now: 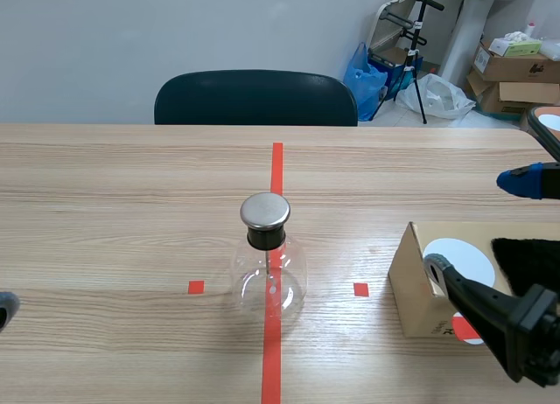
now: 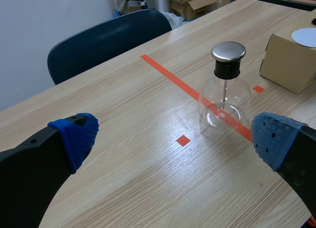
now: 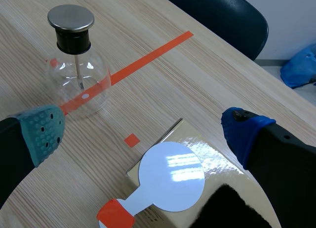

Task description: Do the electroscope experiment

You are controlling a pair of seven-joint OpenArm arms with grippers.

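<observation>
Mid-table, the clear glass flask electroscope [image 1: 268, 264], black-stoppered and capped with a flat metal disc, is seen upright on the orange-red tape line [image 1: 276, 163], well apart from both grippers. The left gripper [image 2: 175, 138] is held spread wide, nothing between its fingers. The right gripper [image 3: 143, 134], likewise spread and empty, is poised over the brown cardboard box [image 1: 416, 290], where a white round disc paddle [image 3: 171, 176] and a black furry cloth [image 3: 232, 208] are laid. The paddle is judged light, thin and stiff, best taken by its orange-red handle [image 3: 114, 213]. The flask looks fragile and slippery, and is better left unsqueezed.
</observation>
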